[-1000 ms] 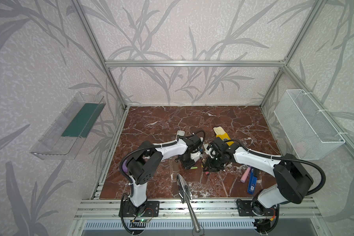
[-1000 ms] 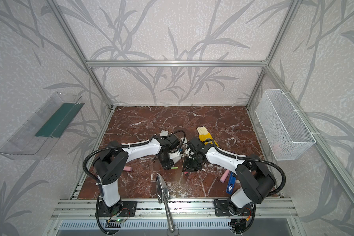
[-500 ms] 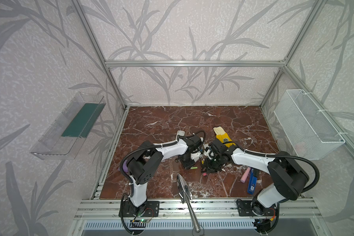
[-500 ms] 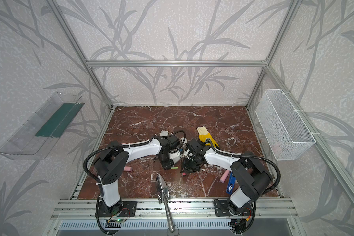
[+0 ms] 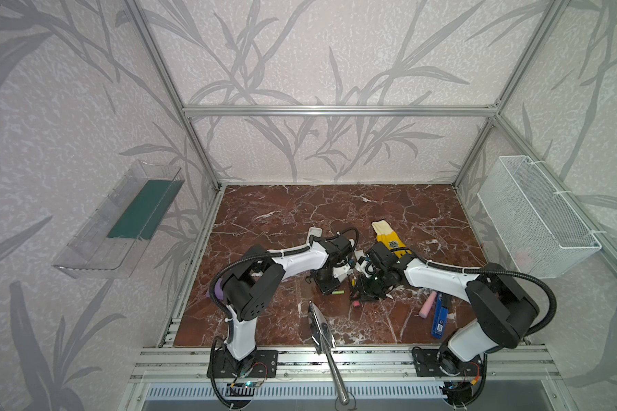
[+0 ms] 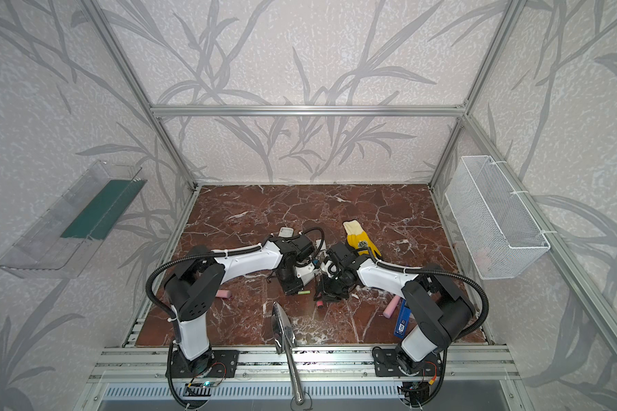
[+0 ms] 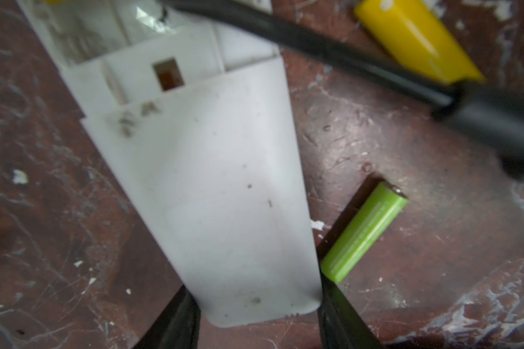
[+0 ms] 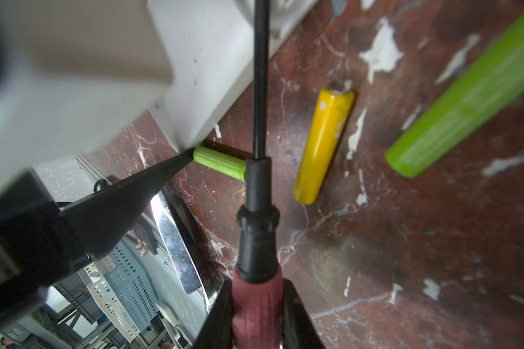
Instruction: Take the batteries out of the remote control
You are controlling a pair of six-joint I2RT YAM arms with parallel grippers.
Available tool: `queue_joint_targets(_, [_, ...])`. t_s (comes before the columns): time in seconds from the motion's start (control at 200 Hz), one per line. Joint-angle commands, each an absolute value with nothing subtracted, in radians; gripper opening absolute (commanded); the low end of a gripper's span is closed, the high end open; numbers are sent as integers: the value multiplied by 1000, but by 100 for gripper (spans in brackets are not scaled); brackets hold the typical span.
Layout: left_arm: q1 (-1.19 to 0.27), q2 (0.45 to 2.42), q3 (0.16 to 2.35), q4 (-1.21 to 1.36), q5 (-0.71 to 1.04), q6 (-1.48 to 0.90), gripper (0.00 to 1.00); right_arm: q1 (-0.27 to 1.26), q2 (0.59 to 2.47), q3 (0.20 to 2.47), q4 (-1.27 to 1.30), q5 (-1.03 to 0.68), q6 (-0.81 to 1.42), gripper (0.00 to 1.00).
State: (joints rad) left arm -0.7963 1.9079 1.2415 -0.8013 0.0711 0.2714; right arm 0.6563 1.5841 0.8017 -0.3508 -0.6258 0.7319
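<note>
Clamping remote (image 7: 212, 187) end, left pincer (image 7: 257, 302) stands half-wide; right pincer (image 8: 257, 311) narrow on screwdriver (image 8: 256, 211). Out on bench (image 5: 335, 213): green battery (image 7: 363, 234) just beside remote, second green battery (image 8: 466, 90), yellow battery (image 8: 324, 145). Fourth unseen, probably still inside. Loose cells crowd the remote; upper bench in both top views lies bare.

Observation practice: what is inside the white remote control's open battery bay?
In the white plastic remote control, the near bay shows bare plastic; farther in, blur and the black screwdriver shaft hide it.
</note>
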Motion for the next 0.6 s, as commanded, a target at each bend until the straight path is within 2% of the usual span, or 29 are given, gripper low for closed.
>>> queue_joint_targets(0.0, [-801,1988,1175,-793,19,285,53,628,1601,846,-440,-632,718,0])
queue_joint_targets(0.315, [-815,1972,1162,-787,-62,286,52,590,1638,944,-605,-642,644,0])
queue_joint_targets(0.595, [-828,1979,1169,-798,-54,291,52,588,1658,949,-552,-606,665,0])
